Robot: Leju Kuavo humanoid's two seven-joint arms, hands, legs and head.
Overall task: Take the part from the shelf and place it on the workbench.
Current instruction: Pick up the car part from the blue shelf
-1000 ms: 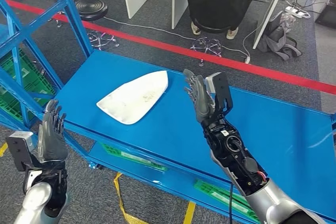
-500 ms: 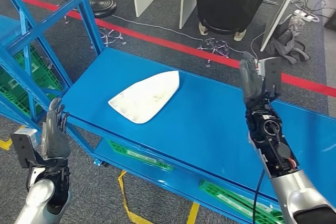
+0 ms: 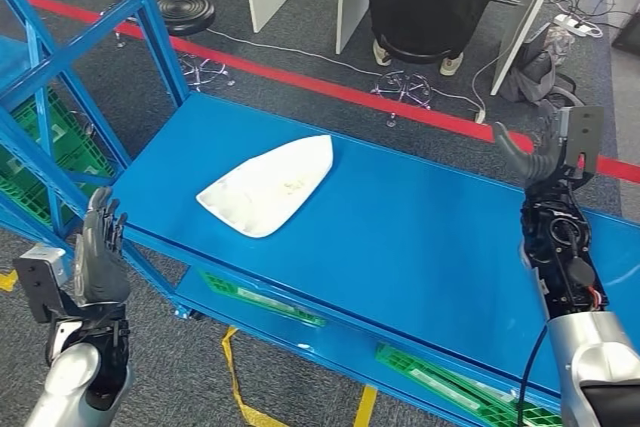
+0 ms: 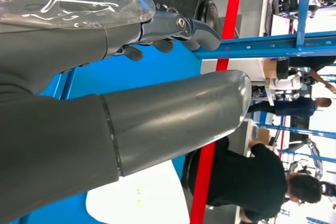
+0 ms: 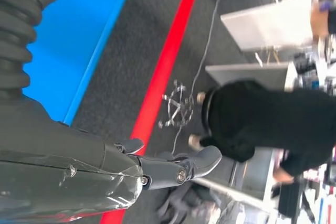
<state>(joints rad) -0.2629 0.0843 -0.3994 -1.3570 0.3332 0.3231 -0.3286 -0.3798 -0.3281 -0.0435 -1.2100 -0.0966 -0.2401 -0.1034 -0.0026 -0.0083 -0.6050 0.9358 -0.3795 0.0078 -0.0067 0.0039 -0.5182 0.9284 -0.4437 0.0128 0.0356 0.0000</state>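
We see the white part (image 3: 266, 185) lying flat on the blue shelf (image 3: 407, 237), between our hands. Our left hand (image 3: 98, 252) and right hand (image 3: 537, 154) are both raised, fingers spread, holding nothing.

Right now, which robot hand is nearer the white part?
The left robot hand, raised off the blue shelf's front-left corner. The right robot hand is far right, beyond the white part.

Bright, even light; soft shadows
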